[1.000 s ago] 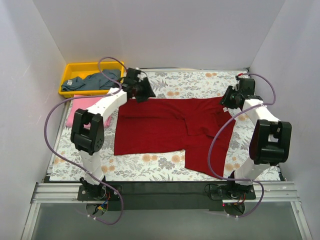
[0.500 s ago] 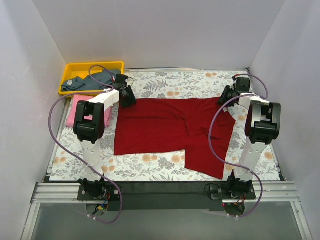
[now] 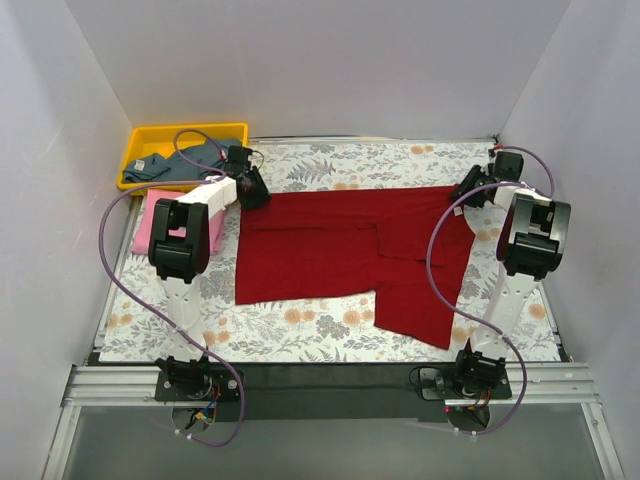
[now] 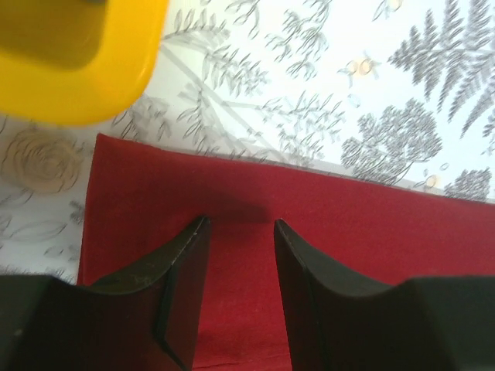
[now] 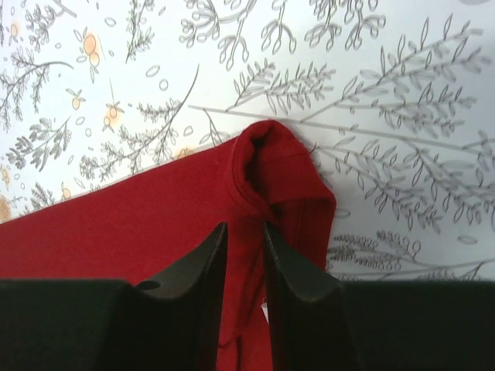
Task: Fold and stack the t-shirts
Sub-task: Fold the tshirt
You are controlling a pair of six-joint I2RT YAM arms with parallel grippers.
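The large dark red t-shirt [image 3: 330,255] lies spread flat on the flowered table cover, with a flap reaching toward the front right. My left gripper [image 3: 250,188] sits at its far left corner; in the left wrist view the jaws [image 4: 241,224] stand apart over flat red cloth [image 4: 387,232]. My right gripper [image 3: 468,193] is at the far right corner; its jaws [image 5: 244,226] stand close together on a puckered fold of the red shirt [image 5: 116,224]. A pink t-shirt [image 3: 150,215] lies folded at the left edge. A blue-grey t-shirt [image 3: 195,160] lies in the bin.
The yellow plastic bin [image 3: 150,135] stands at the far left corner, close behind my left gripper; its corner shows in the left wrist view [image 4: 77,69]. White walls close in the table on the left, back and right.
Both grippers came down empty and moved back and outward, pulling the red shirt's far edge straight and flat. The left jaws now stand apart.
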